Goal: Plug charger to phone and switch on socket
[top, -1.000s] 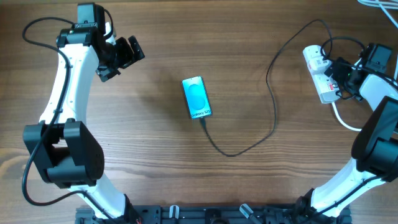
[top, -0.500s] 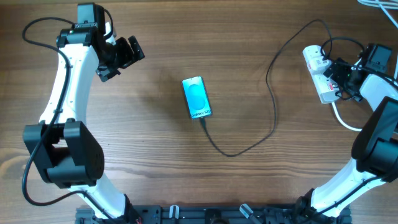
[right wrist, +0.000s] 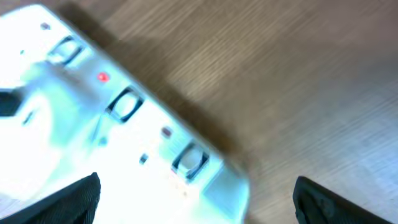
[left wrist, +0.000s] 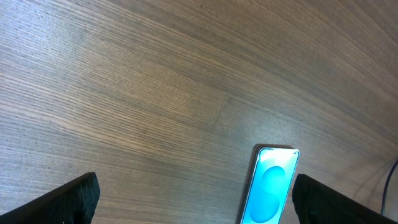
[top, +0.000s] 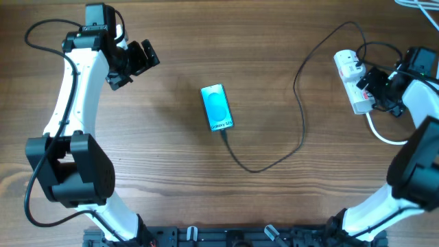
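The phone point(top: 217, 108) lies at the table's middle, its teal screen lit; it also shows in the left wrist view point(left wrist: 269, 186). The thin black charger cable point(top: 300, 103) runs from the phone's near end in a loop up to a white adapter point(top: 350, 64) in the socket point(top: 355, 86), a white power strip at the right. My left gripper point(top: 137, 60) is open and empty, far to the left of the phone. My right gripper point(top: 376, 88) is open, right over the socket's near end; the right wrist view shows the strip point(right wrist: 112, 130) with a red mark point(right wrist: 102, 77), blurred.
A thick white cord point(top: 381, 134) curves from the socket toward the right edge. More white cables point(top: 418, 8) lie at the top right corner. Bare wooden table point(top: 171, 178) surrounds the phone.
My right gripper has shifted slightly toward me over the socket. The left arm, phone and cable have not moved.
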